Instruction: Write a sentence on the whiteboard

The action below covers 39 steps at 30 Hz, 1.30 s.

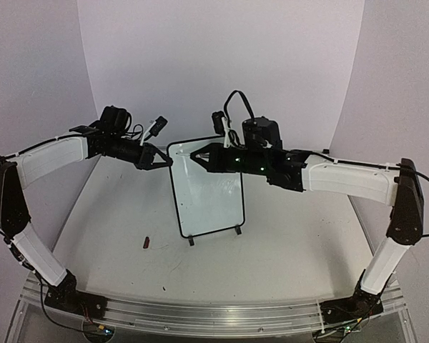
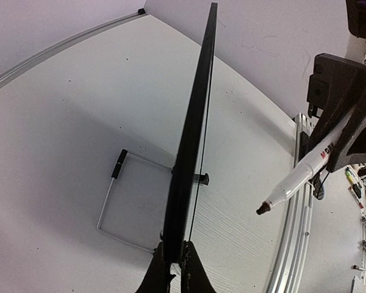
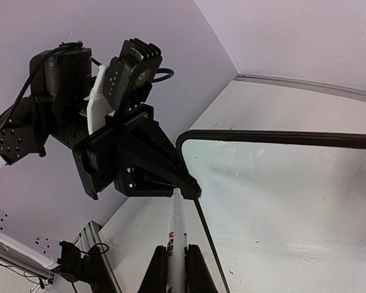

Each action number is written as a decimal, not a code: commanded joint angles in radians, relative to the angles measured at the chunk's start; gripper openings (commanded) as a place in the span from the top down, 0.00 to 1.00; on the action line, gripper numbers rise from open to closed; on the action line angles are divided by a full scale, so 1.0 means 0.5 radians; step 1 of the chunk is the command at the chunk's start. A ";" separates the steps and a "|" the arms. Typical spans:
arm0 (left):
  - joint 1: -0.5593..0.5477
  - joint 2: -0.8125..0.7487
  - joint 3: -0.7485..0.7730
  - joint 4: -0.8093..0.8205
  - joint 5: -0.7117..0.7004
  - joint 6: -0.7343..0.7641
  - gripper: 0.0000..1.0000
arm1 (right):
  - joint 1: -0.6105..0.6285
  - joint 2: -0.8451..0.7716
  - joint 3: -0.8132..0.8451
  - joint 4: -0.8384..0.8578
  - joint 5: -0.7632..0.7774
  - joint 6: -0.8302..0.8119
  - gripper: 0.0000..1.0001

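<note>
the whiteboard [image 1: 211, 204] stands upright at the middle of the bench [image 1: 293, 246]. the left gripper [image 1: 166, 163] is clamped on the board's top left corner. the right gripper [image 1: 199, 155], closed around a marker [image 3: 175, 229], holds its tip just off the board's face near that corner.

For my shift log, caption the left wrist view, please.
Left tool clamps the whiteboard by its edge; right tool holds an uncapped marker, tip short of the board face.

Whiteboard [image 1: 209, 207]: portrait, white face, thin black frame, rounded corners; upright on two black feet, mid-table.
</note>
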 commanded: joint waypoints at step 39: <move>0.004 -0.067 -0.047 -0.026 -0.047 0.124 1.00 | 0.012 0.120 -0.010 -0.050 0.278 0.037 1.00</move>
